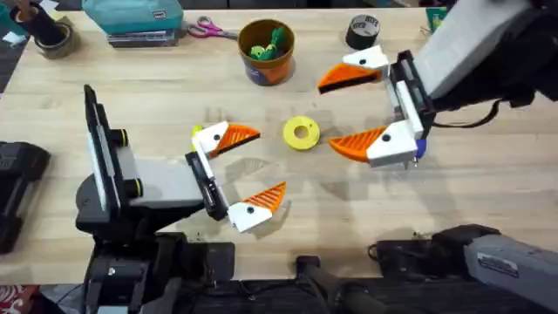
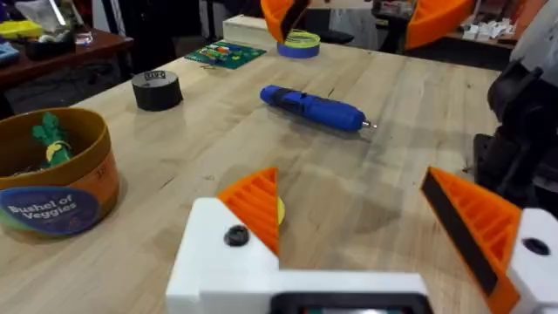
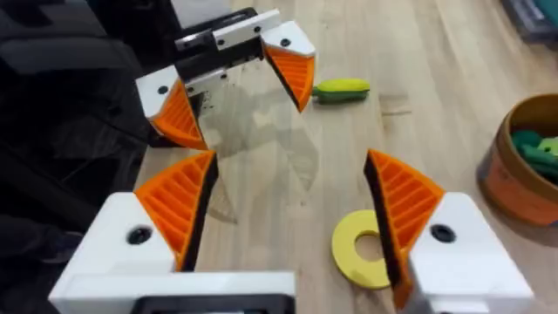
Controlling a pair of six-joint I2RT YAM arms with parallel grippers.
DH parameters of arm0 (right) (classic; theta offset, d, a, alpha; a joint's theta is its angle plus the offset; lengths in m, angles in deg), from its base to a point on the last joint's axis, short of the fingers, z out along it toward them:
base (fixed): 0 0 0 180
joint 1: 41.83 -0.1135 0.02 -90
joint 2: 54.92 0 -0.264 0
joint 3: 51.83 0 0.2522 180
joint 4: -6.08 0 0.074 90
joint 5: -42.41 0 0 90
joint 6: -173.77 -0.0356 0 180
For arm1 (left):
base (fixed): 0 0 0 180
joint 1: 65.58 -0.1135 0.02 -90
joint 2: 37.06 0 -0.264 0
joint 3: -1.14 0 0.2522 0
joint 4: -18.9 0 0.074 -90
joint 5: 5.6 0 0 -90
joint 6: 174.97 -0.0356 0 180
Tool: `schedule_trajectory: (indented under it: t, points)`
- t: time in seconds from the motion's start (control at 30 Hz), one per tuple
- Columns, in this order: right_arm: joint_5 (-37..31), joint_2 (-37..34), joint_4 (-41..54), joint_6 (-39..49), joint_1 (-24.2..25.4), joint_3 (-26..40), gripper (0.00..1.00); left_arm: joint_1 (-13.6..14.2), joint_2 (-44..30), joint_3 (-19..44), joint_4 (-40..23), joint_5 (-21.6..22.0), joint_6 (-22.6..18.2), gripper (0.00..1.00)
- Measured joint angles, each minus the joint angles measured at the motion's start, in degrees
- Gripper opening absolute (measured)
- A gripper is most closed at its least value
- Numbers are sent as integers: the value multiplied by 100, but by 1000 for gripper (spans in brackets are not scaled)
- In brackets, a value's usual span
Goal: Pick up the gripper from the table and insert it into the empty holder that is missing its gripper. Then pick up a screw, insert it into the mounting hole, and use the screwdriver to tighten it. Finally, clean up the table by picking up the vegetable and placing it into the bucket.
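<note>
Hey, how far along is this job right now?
The left hand and right hand each carry two orange tips, so insertion looks done. Both are open and empty. The screwdriver lies on the table. A vegetable isn't in the bucket yet.

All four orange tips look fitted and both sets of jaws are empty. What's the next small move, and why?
Probably shift the left gripper sideways toward the vegetable. It lies on the table beside one of that gripper's white finger bases, outside the open jaws. The screwdriver lies set down, and the bucket stands close by.
</note>
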Motion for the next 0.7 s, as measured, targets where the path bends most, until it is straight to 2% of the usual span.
schedule_trajectory:
  t: [0.27,0.7]
  points:
    - [-290,0,-278,303,46,-7,997,0,-1,0,0,-2,0,986]
    - [-725,0,-278,309,46,-7,997,0,-1,0,0,0,0,986]
